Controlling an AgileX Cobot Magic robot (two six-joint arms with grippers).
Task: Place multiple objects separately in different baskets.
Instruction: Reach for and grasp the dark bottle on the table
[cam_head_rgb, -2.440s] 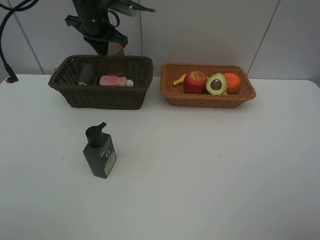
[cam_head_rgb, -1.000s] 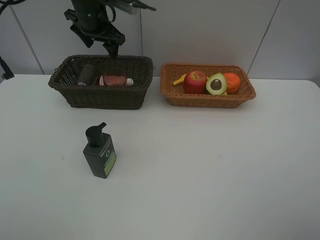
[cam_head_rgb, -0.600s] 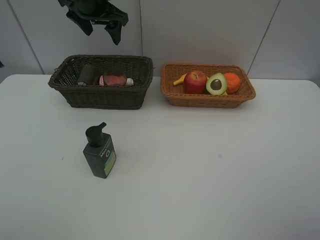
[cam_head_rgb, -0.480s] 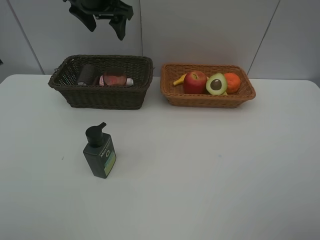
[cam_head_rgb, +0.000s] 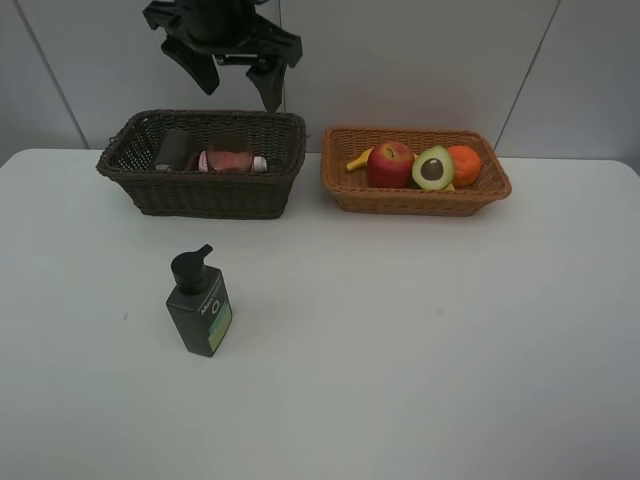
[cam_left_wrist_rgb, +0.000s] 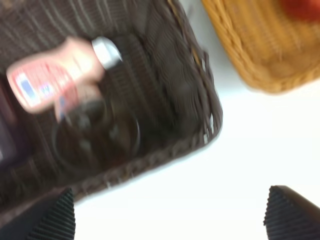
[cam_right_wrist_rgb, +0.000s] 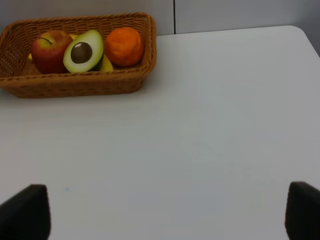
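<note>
Left gripper (cam_head_rgb: 237, 82) hangs high at the upper left of the overhead frame, above the back rim of the dark brown basket (cam_head_rgb: 215, 195), jaws spread wide, nothing between them. Right gripper (cam_right_wrist_rgb: 160, 212) shows only in its own wrist view, two dark fingertips far apart, empty, over bare table (cam_head_rgb: 420, 340).

Sorting looks deliberate: toiletries left, fruit right. Dark basket holds the pink bottle (cam_head_rgb: 230, 161) lying on its side with a translucent cup and a dark container. Tan basket (cam_head_rgb: 415, 197) carries red apple (cam_head_rgb: 391, 164), halved avocado (cam_head_rgb: 433, 168), orange (cam_head_rgb: 464, 164), and a banana (cam_head_rgb: 358, 159) poking out behind the apple.

One item left out: the dark green pump bottle (cam_head_rgb: 200, 305), upright on the table, lower left of the overhead frame, well apart from both baskets. Probably next, bound for the dark basket.

Left wrist view, blurred, looks straight down into the dark basket: a translucent cup (cam_left_wrist_rgb: 95, 137) just beside the pink bottle's body, its relation unclear from overhead. Right wrist view gives the avocado's pit plainly; neither wrist view catches the pump bottle.
</note>
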